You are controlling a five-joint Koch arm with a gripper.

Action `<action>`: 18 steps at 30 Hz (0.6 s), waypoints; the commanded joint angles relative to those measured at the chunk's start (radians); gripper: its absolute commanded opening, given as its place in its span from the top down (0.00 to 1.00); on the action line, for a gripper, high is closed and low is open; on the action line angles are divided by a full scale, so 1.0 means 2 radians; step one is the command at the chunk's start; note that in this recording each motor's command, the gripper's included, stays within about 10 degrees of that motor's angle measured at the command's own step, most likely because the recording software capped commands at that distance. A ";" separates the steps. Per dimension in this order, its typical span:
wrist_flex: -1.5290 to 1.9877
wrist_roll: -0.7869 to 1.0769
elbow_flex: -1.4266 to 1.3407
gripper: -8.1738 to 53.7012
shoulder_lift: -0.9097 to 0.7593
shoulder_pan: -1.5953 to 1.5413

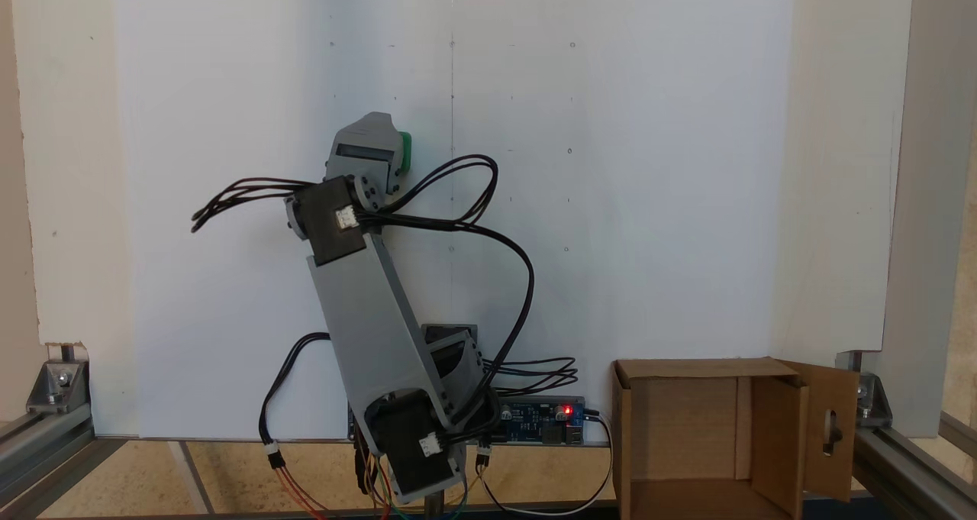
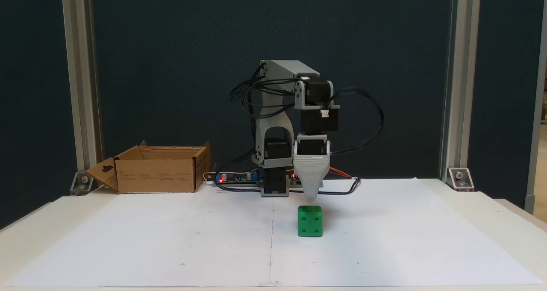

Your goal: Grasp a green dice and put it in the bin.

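A wide white paper sheet (image 2: pixel 384 239) covers the table in both fixed views, with aluminium frame posts (image 2: pixel 453 90) standing at its far corners. The grey Koch arm (image 2: pixel 282 111) rises from its base at the back edge of the sheet, black cables looping off its joints, and bends over so that its wrist points down at the paper. To the left of the base in a fixed view sits the bin (image 2: pixel 158 175) — a brown cardboard box, well apart from the arm's tip, with one flap folded out and pierced by a slot-shaped cutout. In a fixed view looking down (image 1: pixel 702 428) the box stands open towards the camera, and its cardboard interior holds nothing that can be seen. Beside the base lies a blue circuit board (image 1: pixel 542 417) with a red light glowing. The gripper (image 2: pixel 311 197) hangs tip-down just above and behind the green dice (image 2: pixel 310 221); its jaws line up one behind the other for the camera, so I cannot tell how far apart they stand, nor whether they touch the cube. The dice rests on the paper near its centre line, green showing at the gripper's edge from above (image 1: pixel 405 153).
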State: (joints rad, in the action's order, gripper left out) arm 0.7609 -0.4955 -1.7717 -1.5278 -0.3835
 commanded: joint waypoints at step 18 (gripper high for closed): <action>-0.031 -0.018 0.002 0.18 0.055 0.009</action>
State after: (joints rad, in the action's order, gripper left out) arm 0.7041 -0.4955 -1.7794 -1.4143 -0.3697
